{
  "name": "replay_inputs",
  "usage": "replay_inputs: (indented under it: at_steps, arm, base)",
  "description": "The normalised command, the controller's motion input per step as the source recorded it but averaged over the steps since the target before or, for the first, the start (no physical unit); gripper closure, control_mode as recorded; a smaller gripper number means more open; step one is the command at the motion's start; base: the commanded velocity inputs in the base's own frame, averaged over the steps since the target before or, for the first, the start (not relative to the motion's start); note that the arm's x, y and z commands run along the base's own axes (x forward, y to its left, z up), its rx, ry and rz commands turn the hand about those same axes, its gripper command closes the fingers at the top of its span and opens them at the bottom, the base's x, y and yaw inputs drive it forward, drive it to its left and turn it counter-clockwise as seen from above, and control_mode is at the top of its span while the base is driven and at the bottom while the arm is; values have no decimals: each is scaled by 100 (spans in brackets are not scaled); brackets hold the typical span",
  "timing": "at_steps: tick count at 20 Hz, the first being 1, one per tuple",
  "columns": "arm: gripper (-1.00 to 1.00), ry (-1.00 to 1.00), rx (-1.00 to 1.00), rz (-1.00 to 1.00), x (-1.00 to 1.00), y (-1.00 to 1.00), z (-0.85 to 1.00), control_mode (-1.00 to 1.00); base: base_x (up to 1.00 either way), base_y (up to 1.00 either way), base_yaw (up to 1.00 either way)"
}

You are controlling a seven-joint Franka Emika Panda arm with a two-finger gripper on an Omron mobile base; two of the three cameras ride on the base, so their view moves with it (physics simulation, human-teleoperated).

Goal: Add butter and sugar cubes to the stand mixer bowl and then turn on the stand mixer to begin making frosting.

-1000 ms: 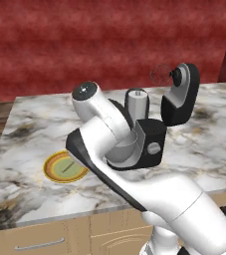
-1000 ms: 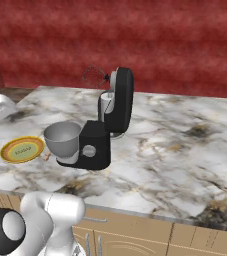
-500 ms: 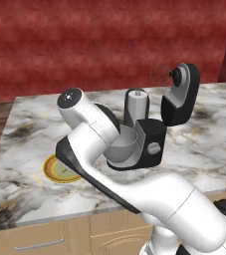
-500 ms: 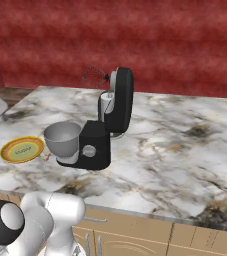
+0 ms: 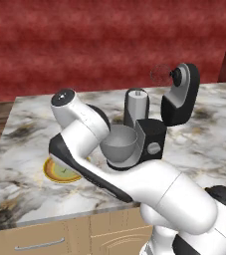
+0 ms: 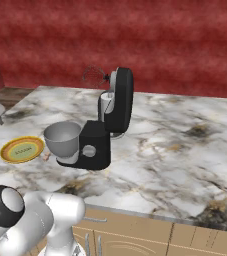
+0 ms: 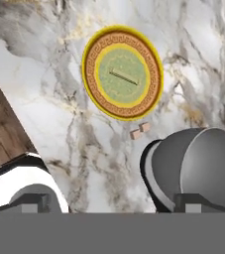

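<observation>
Marble counter [image 6: 175, 150] meets a red wall [image 6: 185, 45].

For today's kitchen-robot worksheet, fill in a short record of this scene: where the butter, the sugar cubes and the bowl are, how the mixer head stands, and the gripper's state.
butter: thin stick lying on the yellow-rimmed plate
sugar cubes: two small cubes on the marble counter, between plate and bowl
stand mixer bowl: grey, seated on the mixer base, looks empty
stand mixer: black, head tilted up, whisk raised clear of the bowl
gripper: fingers barely visible in the hand view, open or shut unclear; holds nothing visible
</observation>
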Motion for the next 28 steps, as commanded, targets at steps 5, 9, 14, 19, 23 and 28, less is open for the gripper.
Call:
replay_inputs:
  at_steps: [5, 9, 14, 19, 23, 28]
  arm:
    - [-100, 23, 1, 11, 37, 26, -23, -100]
    - [-100, 24, 0, 6, 44, 21, -29, -100]
    - [-100, 5, 0, 14, 24, 3, -51, -100]
    - [-100, 0, 0, 16, 31, 0, -44, -100]
    - [-100, 0, -2, 14, 28, 0, -39, -100]
    - [-100, 1, -1, 14, 22, 0, -40, -100]
  base:
    - [0, 0, 0]
    - [0, 0, 0]
    - [0, 0, 0]
    - [0, 0, 0]
    - [0, 0, 0]
    - [0, 0, 0]
